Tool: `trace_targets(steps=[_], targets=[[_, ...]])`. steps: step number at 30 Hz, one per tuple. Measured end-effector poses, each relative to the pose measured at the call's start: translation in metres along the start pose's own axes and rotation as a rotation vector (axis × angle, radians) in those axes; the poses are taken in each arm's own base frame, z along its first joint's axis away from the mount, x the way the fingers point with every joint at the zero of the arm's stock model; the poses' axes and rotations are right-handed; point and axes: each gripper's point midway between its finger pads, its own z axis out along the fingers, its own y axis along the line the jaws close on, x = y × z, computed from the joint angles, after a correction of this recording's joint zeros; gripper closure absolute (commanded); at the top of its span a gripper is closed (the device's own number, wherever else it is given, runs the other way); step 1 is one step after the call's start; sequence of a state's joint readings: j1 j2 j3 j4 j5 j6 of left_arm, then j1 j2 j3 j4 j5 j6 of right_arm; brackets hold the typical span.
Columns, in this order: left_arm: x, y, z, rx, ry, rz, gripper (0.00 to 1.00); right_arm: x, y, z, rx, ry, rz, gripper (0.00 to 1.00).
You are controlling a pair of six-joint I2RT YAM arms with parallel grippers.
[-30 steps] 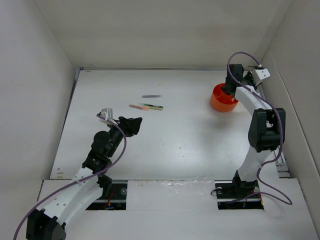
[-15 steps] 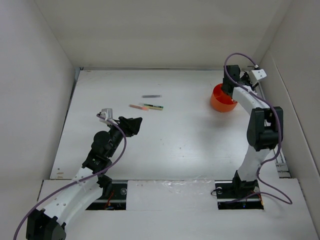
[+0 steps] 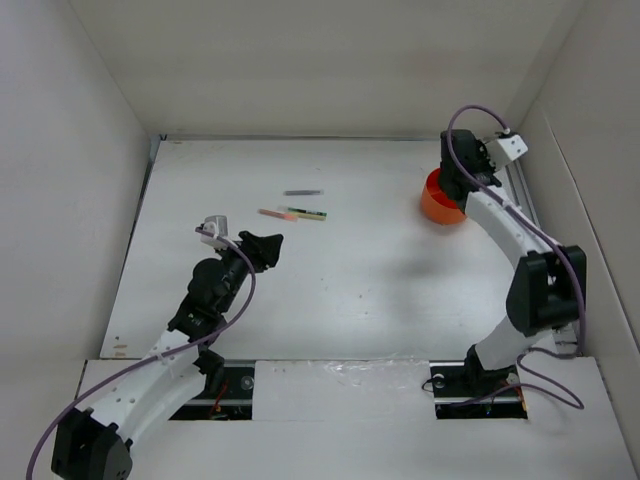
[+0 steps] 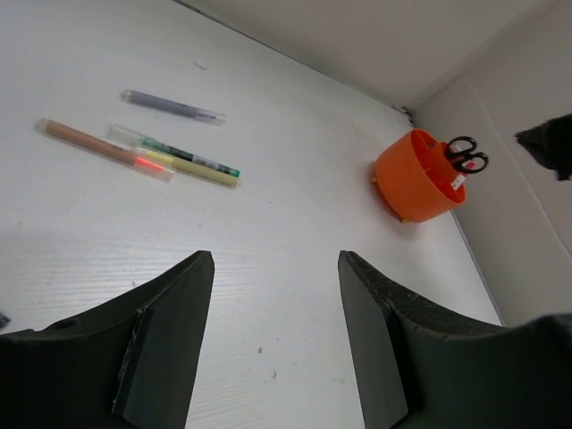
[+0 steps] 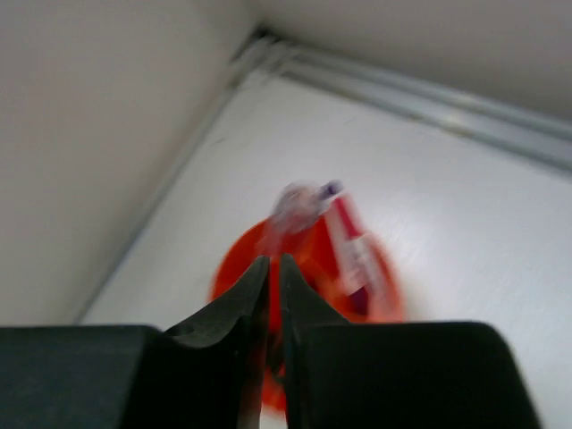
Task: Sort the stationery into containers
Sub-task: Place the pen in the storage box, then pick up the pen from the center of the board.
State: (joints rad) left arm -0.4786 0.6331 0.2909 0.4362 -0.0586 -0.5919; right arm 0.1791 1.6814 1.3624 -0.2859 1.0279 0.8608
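Hovering low over the counter [image 4: 295, 210], the left claw [image 4: 274, 268] stood released and empty. Ahead and to its left, well apart, lay a pink pen [image 4: 103, 149], a green-yellow marker [image 4: 179, 158] just beside it, and a dark grey stick [image 4: 174, 107] beyond. All probably light, stiff, smooth, prone to roll; best pinched across mid-barrel. The orange organiser [image 4: 416, 183] sat far right, black scissors [image 4: 466, 156] upright inside. The right claw [image 5: 273, 264] hung above it, clenched nearly together, nothing seen between; view blurred.
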Motion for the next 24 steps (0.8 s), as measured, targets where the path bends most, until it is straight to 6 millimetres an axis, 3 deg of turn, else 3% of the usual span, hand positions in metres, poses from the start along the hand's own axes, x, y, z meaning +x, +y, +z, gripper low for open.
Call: trace_targets(steps=[2, 5, 9, 16, 18, 24], targets=[[0.003, 0.009, 0.003, -0.042, 0.003, 0.004, 0.47, 0.0, 0.02, -0.036, -0.155, 0.066, 0.045, 1.0], [0.009, 0.032, 0.007, -0.156, 0.008, 0.005, 0.48, 0.01, 0.054, -0.095, -0.394, 0.177, 0.087, 1.0], [0.017, 0.064, 0.007, -0.33, 0.022, 0.0, 0.48, 0.054, 0.086, -0.168, -0.649, 0.347, 0.038, 1.0], [0.018, 0.096, 0.005, -0.558, 0.019, -0.044, 0.48, 0.146, 0.085, -0.253, -0.867, 0.617, -0.148, 1.0], [0.024, 0.107, 0.006, -0.614, 0.043, -0.05, 0.48, 0.16, 0.083, -0.27, -0.916, 0.684, -0.178, 0.99], [0.042, 0.14, 0.007, -0.802, 0.127, -0.052, 0.52, 0.174, 0.079, -0.306, -1.023, 0.808, -0.215, 0.74]])
